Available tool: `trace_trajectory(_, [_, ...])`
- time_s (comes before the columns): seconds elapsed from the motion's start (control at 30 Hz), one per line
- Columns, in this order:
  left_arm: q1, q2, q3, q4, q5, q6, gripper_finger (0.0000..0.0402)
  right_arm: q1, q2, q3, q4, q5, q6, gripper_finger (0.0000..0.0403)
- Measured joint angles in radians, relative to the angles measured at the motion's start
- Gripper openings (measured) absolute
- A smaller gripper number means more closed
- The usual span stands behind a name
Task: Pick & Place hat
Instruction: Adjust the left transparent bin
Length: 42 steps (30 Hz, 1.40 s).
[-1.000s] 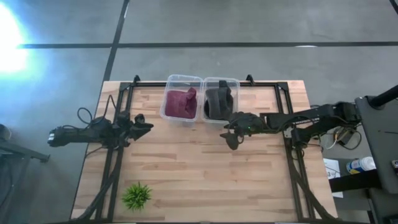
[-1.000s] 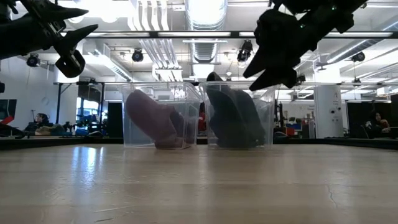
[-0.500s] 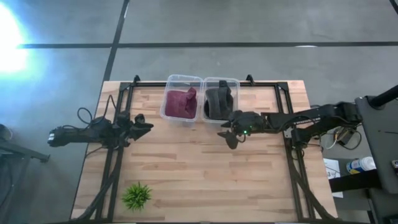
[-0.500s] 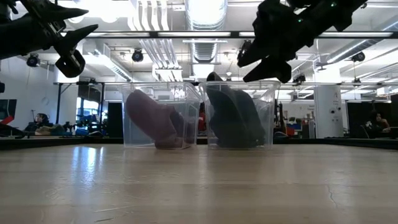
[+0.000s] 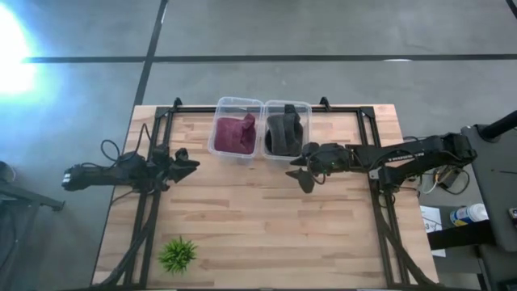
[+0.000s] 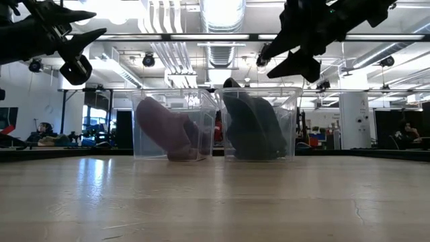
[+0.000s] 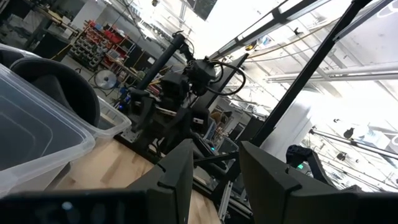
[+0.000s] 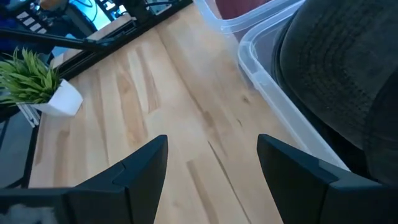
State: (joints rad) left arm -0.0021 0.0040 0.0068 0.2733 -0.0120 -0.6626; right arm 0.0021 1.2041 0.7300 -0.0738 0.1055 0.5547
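Two clear bins stand side by side at the table's far edge. A maroon hat [image 5: 233,133] lies in the left bin [image 6: 173,125]; a dark grey hat [image 5: 283,131] lies in the right bin [image 6: 259,125], its crown leaning on the wall. My right gripper [image 5: 299,171] hovers open, just near of the grey hat's bin and above its rim height [image 6: 279,60]. In the right wrist view the grey hat [image 8: 348,74] sits beyond the open fingers [image 8: 211,168]. My left gripper [image 5: 190,164] waits open, in the air left of the bins [image 6: 84,50].
A small potted plant [image 5: 178,255] stands near the table's near-left corner, also seen in the right wrist view [image 8: 34,81]. A black frame [image 5: 266,107] runs along the far edge and down both sides. Bare wood [image 5: 250,218] lies near of the bins.
My right gripper has risen above the table and tipped from pointing steeply down toward more level, staying open near the grey hat's bin. The hats and bins have not moved.
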Motion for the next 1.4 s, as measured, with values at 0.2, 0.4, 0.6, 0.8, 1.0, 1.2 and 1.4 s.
trace_trajectory(0.2, [0.000, 0.000, 0.002, 0.001, 0.000, 0.000, 0.0124, 0.000, 0.008, -0.001, -0.002, 0.000, 0.014, 0.0247])
trace_trajectory(0.4, [0.000, 0.003, 0.003, 0.033, -0.087, -0.187, 0.0124, 0.000, 0.006, -0.001, -0.005, 0.000, 0.016, 0.0247])
trace_trajectory(0.6, [0.000, 0.019, 0.004, 0.054, -0.327, -0.378, 0.0124, 0.000, 0.007, -0.001, -0.008, 0.000, 0.022, 0.0247])
trace_trajectory(0.8, [0.000, 0.087, 0.021, -0.127, -0.461, -0.361, 0.0124, 0.000, 0.007, -0.001, -0.019, 0.000, 0.033, 0.0247])
trace_trajectory(1.0, [0.001, 0.149, 0.086, -0.331, -0.626, -0.433, 0.0124, 0.000, 0.007, -0.001, -0.027, 0.000, 0.041, 0.0247])
trace_trajectory(1.2, [0.002, 0.254, 0.137, -0.567, -0.657, -0.637, 0.0118, 0.000, 0.007, -0.002, -0.028, 0.000, 0.040, 0.0247])
trace_trajectory(1.4, [0.012, 0.372, 0.136, -0.482, -0.688, -0.580, 0.0116, 0.000, 0.007, -0.002, -0.027, 0.000, 0.037, 0.0247])
